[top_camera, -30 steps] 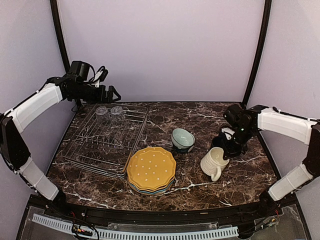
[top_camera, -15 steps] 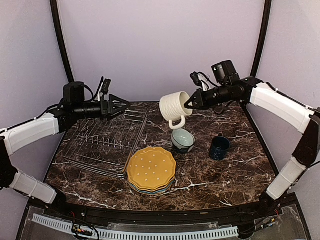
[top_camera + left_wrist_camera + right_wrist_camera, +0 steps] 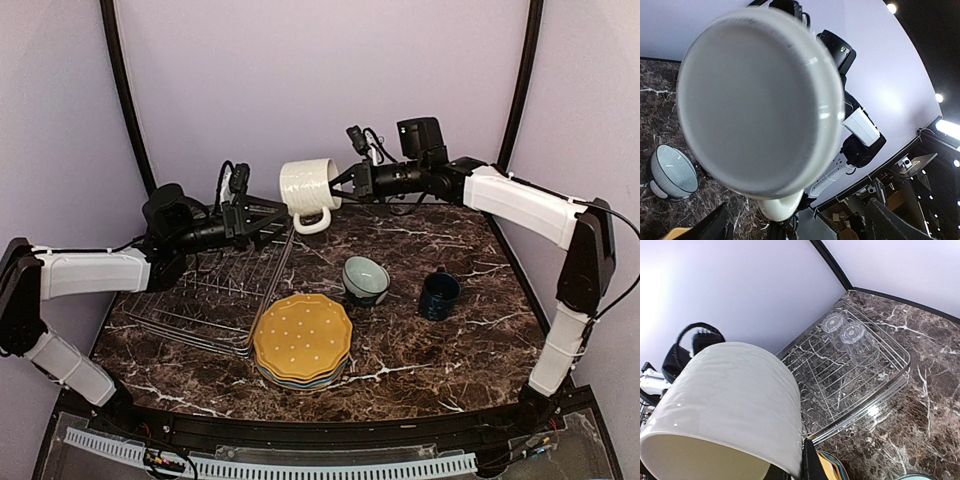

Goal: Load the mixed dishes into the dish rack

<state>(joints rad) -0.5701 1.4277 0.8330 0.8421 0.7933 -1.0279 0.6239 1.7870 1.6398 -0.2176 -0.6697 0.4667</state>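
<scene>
Top external shot has the right gripper (image 3: 343, 182) pinched tight on the rim of the cream ribbed mug (image 3: 308, 186), which hangs sideways in the air near the back of the marble table (image 3: 480, 340), handle down. Left gripper (image 3: 272, 215) is just beside it, fingers spread wide and holding nothing (left wrist cam is basically all mug bottom). The dish rack (image 3: 215, 288) lies below, with two clear glass tumblers (image 3: 855, 337) in its far corner.

Cream ribbed mug (image 3: 308, 187), far centre: cream, ribbed sides.
Dark navy mug (image 3: 439, 295), right: navy all over.
Bowl (image 3: 366, 278), centre: pale green inside, fine dark stripes outside.
Top plate (image 3: 302, 336), near centre: yellow with white dots.
Plates beneath (image 3: 300, 384): blue and cream edges.
Tumblers (image 3: 855, 336): clear glass.
Rack (image 3: 200, 290), left: silver wire.
Table (image 3: 480, 340): dark brown marble with white veins.
Wall (image 3: 320, 80): pale lilac.
</scene>
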